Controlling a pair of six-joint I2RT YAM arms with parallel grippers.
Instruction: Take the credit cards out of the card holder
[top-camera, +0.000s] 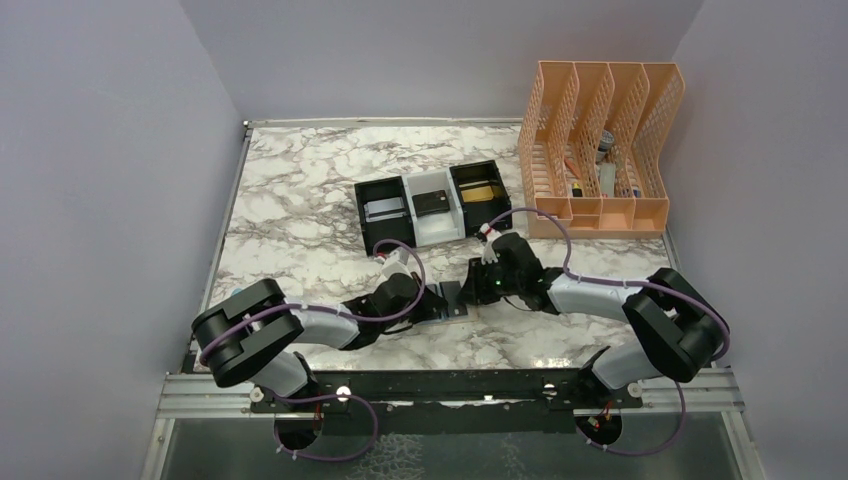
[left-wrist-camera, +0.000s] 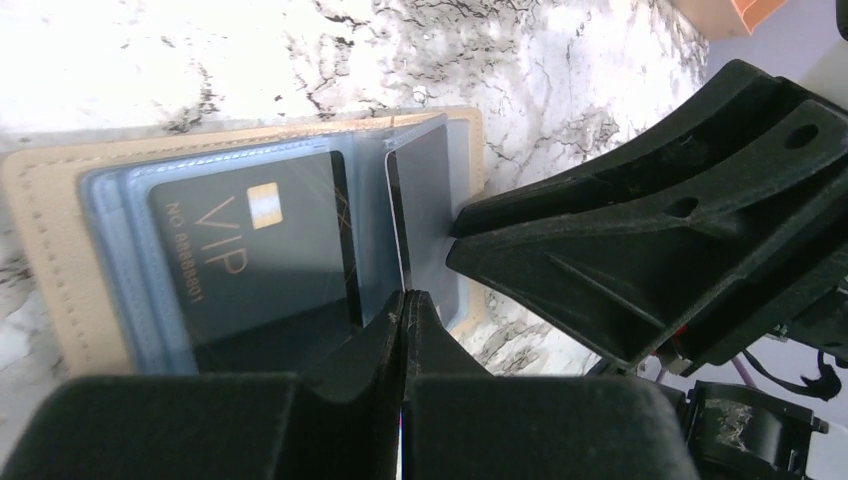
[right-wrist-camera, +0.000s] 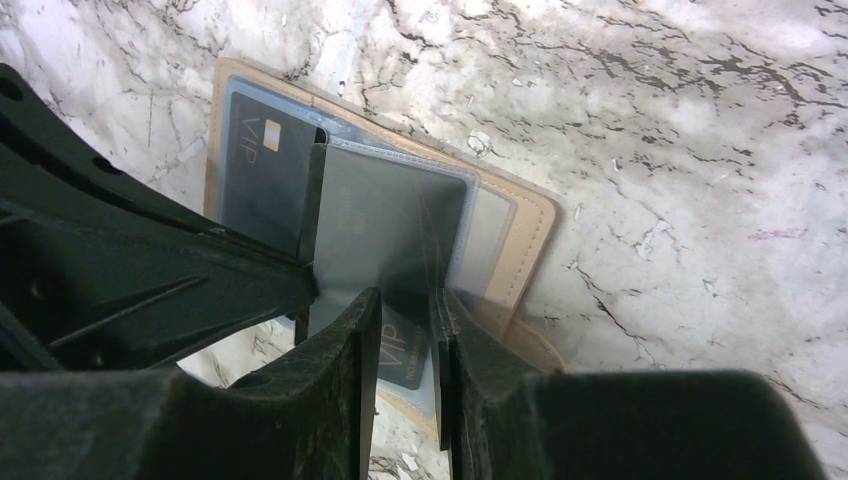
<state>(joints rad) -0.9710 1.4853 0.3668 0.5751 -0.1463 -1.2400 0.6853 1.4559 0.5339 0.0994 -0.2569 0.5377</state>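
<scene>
The tan card holder (left-wrist-camera: 40, 250) lies open on the marble table (top-camera: 300, 200), near the front edge between both arms. A dark grey VIP card (left-wrist-camera: 250, 260) sits in one clear pocket. The left gripper (left-wrist-camera: 404, 300) is closed tight at a pocket edge; whether it pinches the plastic is unclear. The right gripper (right-wrist-camera: 405, 305) has its jaws slightly apart, tips on the other panel
</scene>
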